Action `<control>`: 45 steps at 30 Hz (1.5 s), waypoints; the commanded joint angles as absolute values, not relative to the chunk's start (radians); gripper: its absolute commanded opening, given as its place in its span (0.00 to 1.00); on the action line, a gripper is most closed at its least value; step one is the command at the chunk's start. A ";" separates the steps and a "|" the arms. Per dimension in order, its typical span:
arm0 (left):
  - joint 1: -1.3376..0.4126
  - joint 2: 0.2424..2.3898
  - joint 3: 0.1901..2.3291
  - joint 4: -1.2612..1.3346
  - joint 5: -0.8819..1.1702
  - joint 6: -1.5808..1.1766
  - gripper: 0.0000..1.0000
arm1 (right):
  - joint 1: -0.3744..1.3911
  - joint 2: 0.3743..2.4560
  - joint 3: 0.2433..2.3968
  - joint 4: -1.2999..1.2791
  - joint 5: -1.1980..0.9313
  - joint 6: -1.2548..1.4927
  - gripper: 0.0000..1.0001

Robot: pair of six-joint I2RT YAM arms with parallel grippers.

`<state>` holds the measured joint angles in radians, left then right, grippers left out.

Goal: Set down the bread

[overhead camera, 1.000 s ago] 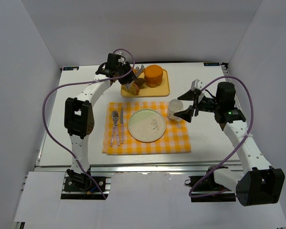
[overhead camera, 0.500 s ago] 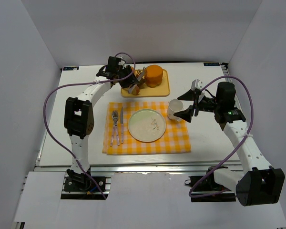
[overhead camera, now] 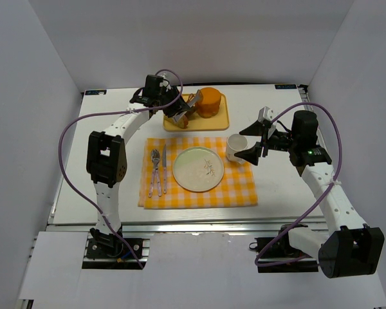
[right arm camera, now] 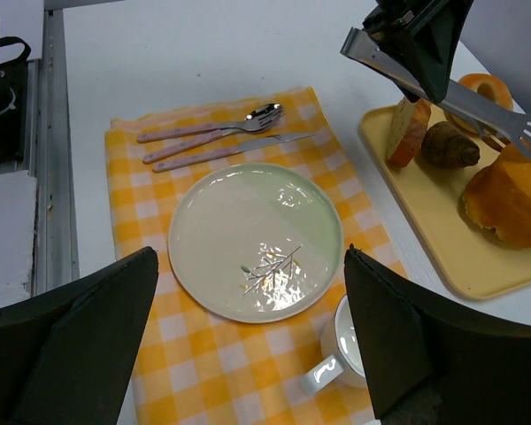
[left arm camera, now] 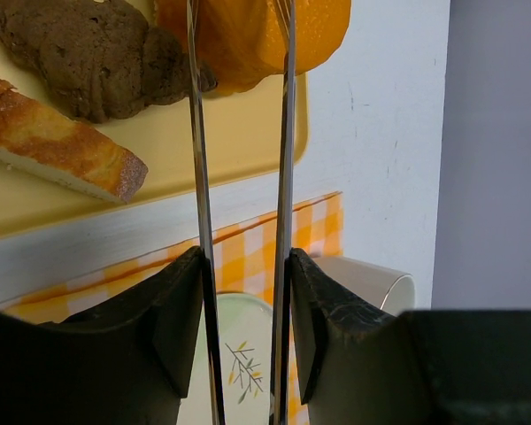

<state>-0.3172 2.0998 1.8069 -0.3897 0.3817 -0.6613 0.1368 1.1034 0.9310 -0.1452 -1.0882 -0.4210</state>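
The bread is a thick round orange-brown bun on the right part of the yellow tray. It also shows in the left wrist view and in the right wrist view. My left gripper is shut on metal tongs, whose two blades reach the bun's near side. Whether the blades press the bun I cannot tell. My right gripper is open and empty, hovering beside the white cup.
The tray also holds a dark brown roll, sliced bread and a ring donut. A pale green plate and cutlery lie on a yellow checked placemat.
My left gripper has swung the tongs right and away from the sliced bread, so their tips now sit at the bun. The right arm has not moved.
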 commanded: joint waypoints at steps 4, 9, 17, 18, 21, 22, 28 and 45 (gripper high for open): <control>-0.321 2.054 1.807 -0.350 0.433 -0.686 0.46 | 0.129 1.098 0.933 -0.101 -1.115 -0.405 0.89; -0.321 2.045 1.796 -0.325 0.443 -0.699 0.36 | 0.129 1.098 0.937 -0.098 -1.118 -0.400 0.89; -0.321 2.022 1.789 -0.305 0.454 -0.710 0.13 | 0.127 1.092 0.943 -0.100 -1.121 -0.393 0.90; -0.321 2.017 1.793 -0.295 0.457 -0.715 0.10 | 0.127 1.092 0.942 -0.101 -1.118 -0.393 0.89; -0.321 1.999 1.807 -0.270 0.460 -0.738 0.00 | 0.126 1.091 0.943 -0.103 -1.117 -0.393 0.89; -0.321 1.994 1.809 -0.259 0.465 -0.747 0.00 | 0.126 1.091 0.945 -0.104 -1.117 -0.393 0.89; -0.319 1.950 1.813 -0.216 0.485 -0.792 0.00 | 0.124 1.095 0.951 -0.101 -1.117 -0.388 0.89; -0.307 1.547 1.470 -0.261 0.545 -0.710 0.00 | 0.112 1.046 0.917 -0.063 -1.057 -0.390 0.89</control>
